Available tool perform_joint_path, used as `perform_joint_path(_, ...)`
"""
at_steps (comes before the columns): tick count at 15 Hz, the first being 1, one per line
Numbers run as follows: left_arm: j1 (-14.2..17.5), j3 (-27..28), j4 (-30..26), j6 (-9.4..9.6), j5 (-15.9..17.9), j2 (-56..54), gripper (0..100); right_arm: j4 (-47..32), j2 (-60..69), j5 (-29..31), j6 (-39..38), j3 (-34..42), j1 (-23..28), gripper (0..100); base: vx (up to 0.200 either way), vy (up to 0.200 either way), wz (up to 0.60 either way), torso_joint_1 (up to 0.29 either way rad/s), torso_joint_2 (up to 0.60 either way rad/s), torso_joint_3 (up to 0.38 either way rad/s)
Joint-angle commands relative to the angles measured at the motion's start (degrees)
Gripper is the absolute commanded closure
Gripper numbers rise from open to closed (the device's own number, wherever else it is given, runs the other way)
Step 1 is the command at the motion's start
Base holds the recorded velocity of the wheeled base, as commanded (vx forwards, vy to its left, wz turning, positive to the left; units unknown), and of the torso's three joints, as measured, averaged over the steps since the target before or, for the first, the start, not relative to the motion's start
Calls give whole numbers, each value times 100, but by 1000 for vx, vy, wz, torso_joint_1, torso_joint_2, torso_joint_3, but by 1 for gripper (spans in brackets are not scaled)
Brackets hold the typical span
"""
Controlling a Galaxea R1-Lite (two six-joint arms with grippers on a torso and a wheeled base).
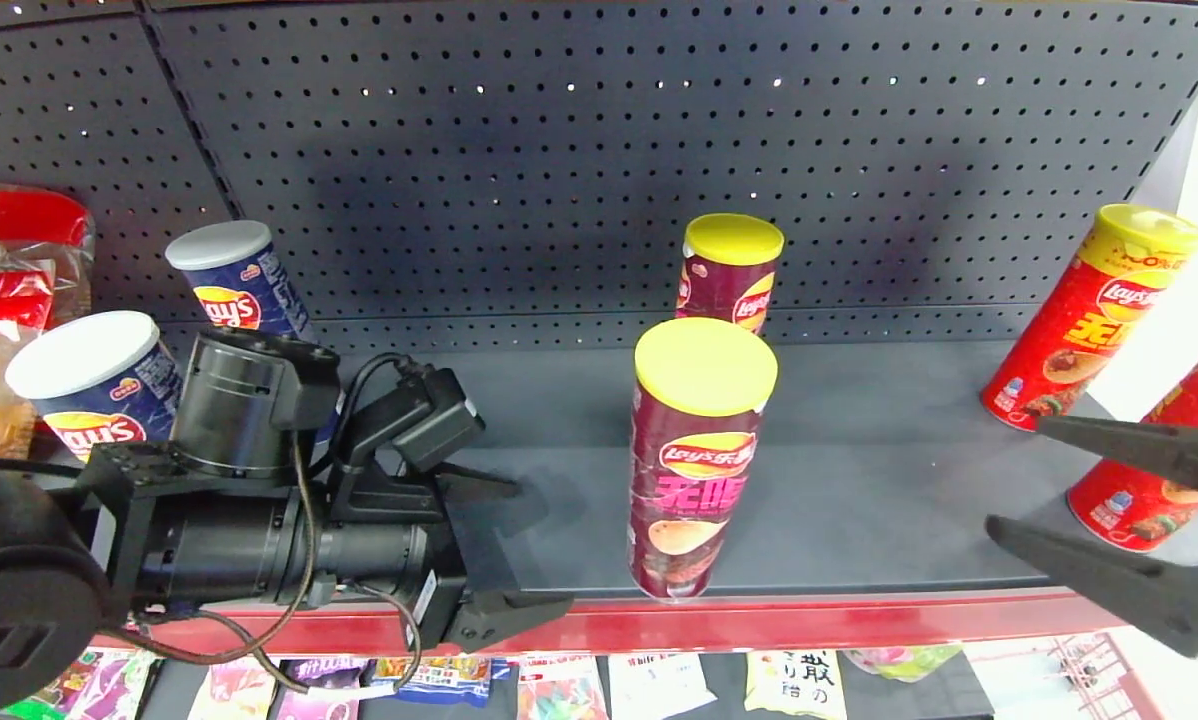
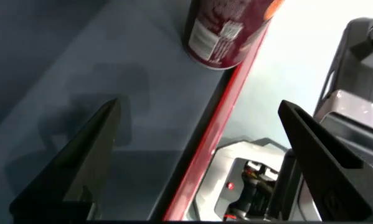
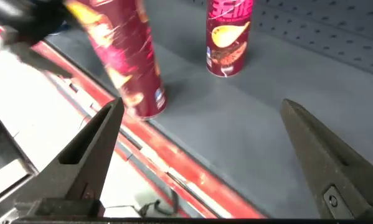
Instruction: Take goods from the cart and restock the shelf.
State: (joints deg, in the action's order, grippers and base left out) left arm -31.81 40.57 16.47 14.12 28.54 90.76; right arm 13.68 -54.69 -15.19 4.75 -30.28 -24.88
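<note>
— How does the maroon cylindrical chip can with the yellow plastic lid [image 1: 699, 460] stand?
— Upright, long axis vertical, lid up, at the front edge of the dark grey metal shelf [image 1: 859, 480], just behind its red rail [image 1: 809, 620].
— And the fingers?
— The left fingers [image 1: 507, 611] are spread wide and hold nothing. They sit low beside the can on its left, apart from it. The right fingers [image 1: 1129, 445] also gape empty, well off to its right.
</note>
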Motion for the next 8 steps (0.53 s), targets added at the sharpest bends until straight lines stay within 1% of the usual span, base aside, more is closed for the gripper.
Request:
perform_joint_path(1, -1, 4, 5, 47, -15, 197, 0, -41, 1382, 69, -1, 655, 27, 0, 0, 0, 0, 0, 0, 0)
perform_joint_path(3, -10, 179, 5, 109, -129, 416, 0, -348, 1760, 288, -98, 514, 247, 0, 0, 0, 0, 0, 0, 0)
perform_joint_path(6, -45, 504, 5, 109, -173, 671, 0, -366, 1769, 306, -308, 312, 625, 0, 0, 0, 0, 0, 0, 0)
perform_joint_path(8, -63, 751, 5, 109, -173, 865, 0, -366, 1777, 315, -308, 312, 651, 0, 0, 0, 0, 0, 0, 0)
